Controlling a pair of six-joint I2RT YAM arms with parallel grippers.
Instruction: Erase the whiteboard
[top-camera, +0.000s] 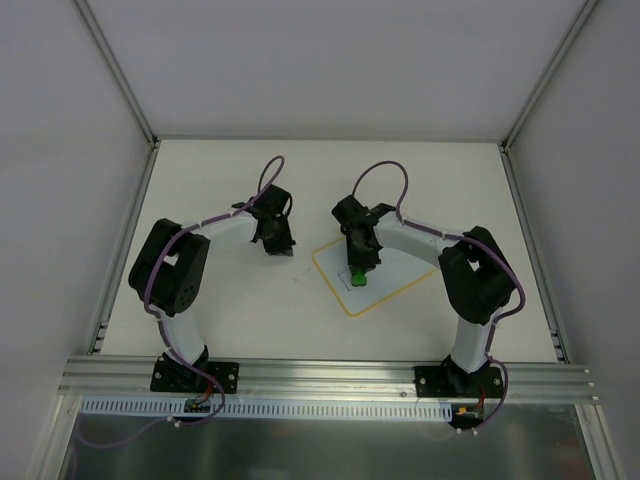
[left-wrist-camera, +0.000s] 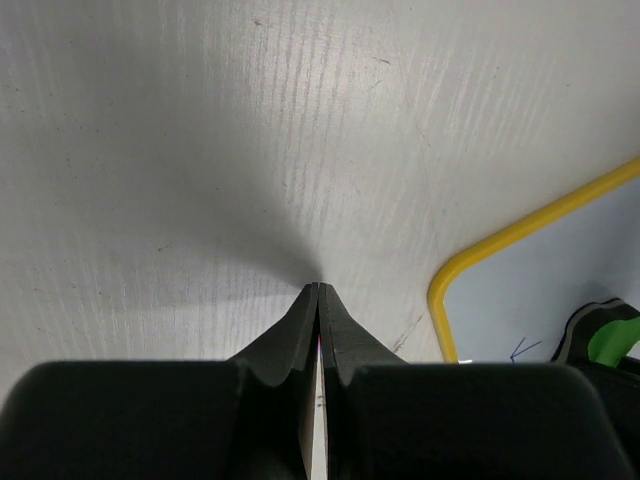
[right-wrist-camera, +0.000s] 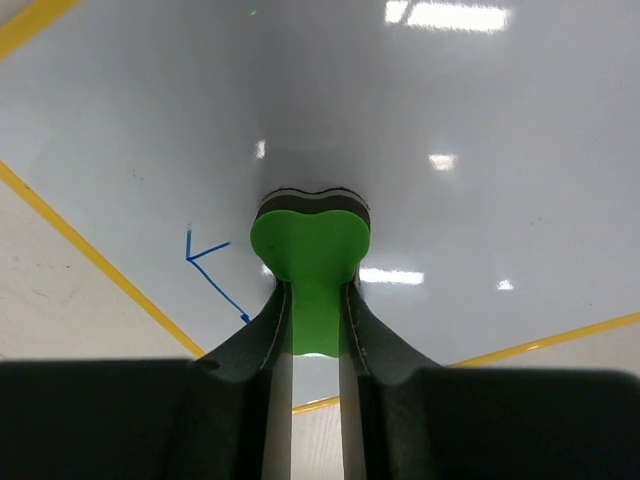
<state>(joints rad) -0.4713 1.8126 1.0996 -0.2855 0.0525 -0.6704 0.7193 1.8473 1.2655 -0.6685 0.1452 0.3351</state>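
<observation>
The whiteboard (top-camera: 390, 280) lies flat on the table, white with a thin yellow border, turned like a diamond right of centre. My right gripper (top-camera: 359, 273) is shut on a green eraser (right-wrist-camera: 310, 255) and presses its dark felt side on the board (right-wrist-camera: 450, 110). A short blue line mark (right-wrist-camera: 215, 270) stays on the board just left of the eraser. My left gripper (top-camera: 277, 246) is shut and empty, its tips on the bare table left of the board. In the left wrist view the gripper (left-wrist-camera: 318, 288) sits near the board's yellow corner (left-wrist-camera: 445, 290), with the eraser (left-wrist-camera: 612, 340) at the far right.
The table (top-camera: 230, 180) is white with grey walls on three sides and metal posts at the back corners. An aluminium rail (top-camera: 320, 375) runs along the near edge by the arm bases.
</observation>
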